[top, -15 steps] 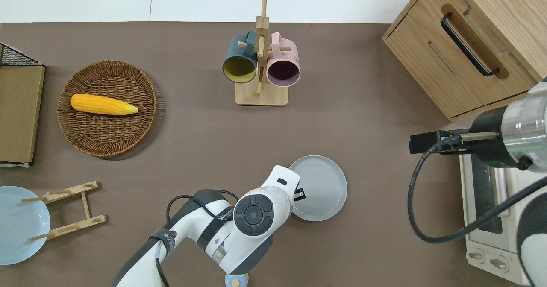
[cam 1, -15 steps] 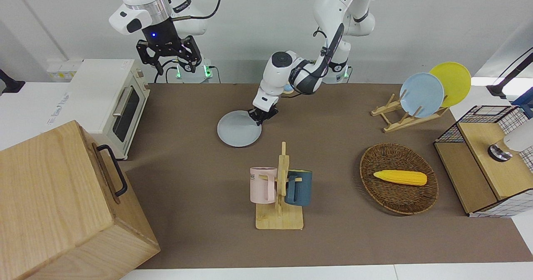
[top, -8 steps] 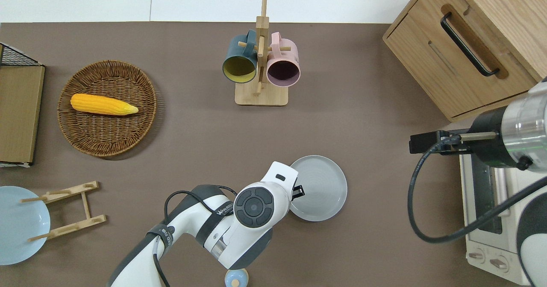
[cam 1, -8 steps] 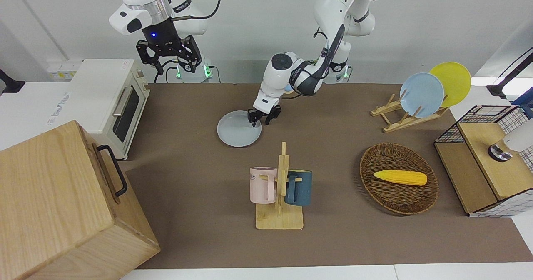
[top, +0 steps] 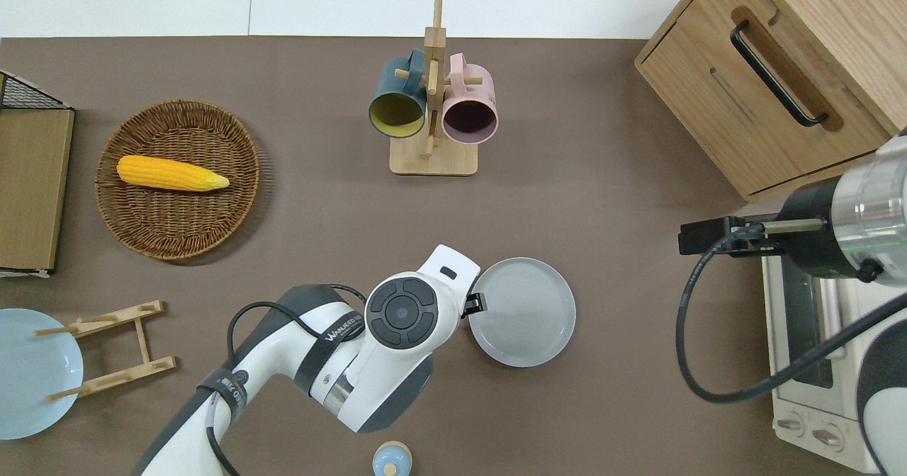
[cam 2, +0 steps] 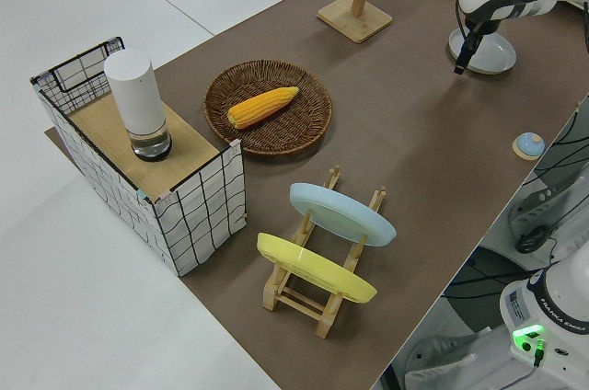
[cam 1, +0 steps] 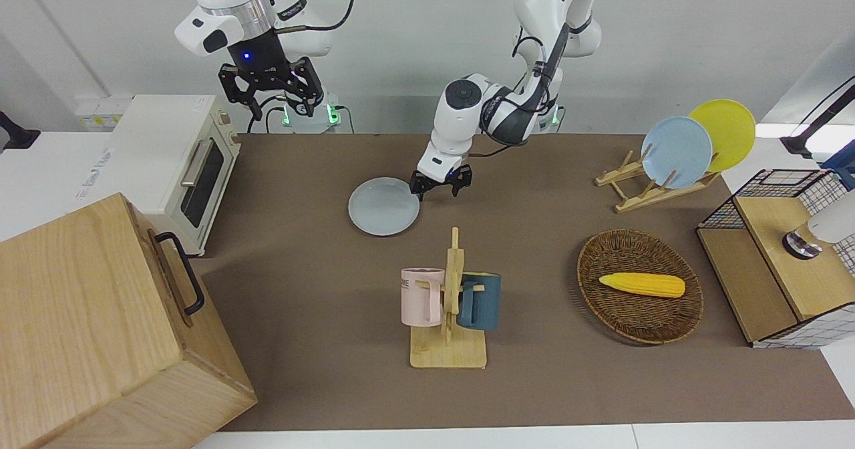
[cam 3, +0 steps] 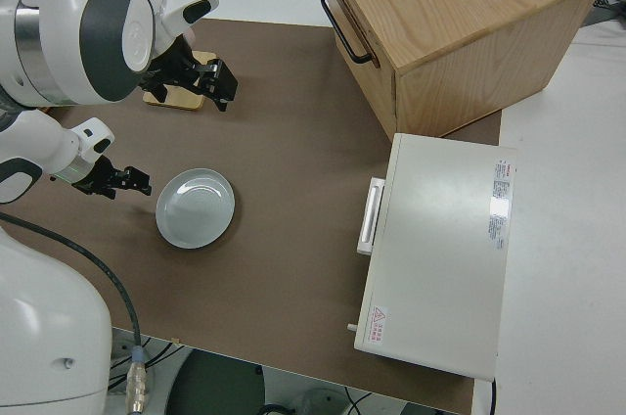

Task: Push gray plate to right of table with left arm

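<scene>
- gray plate [top: 523, 313]: smooth, glazed look, faint sheen
- desk [top: 319, 214]: matt brown top
- basket [top: 177, 231]: rough woven wicker
- mug stand [top: 433, 157]: bare light wood
- cabinet [top: 786, 58]: oak-grain wood with a black metal handle
- left arm [top: 397, 341]: glossy white plastic shell
- toaster oven [cam 1: 170, 162]: smooth off-white casing

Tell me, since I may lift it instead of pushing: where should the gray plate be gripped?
Probably the raised rim of the gray plate, on the edge toward the left gripper, coming down from above. It lies flat on the table, so only the low rim offers the jaws a pinch.
</scene>
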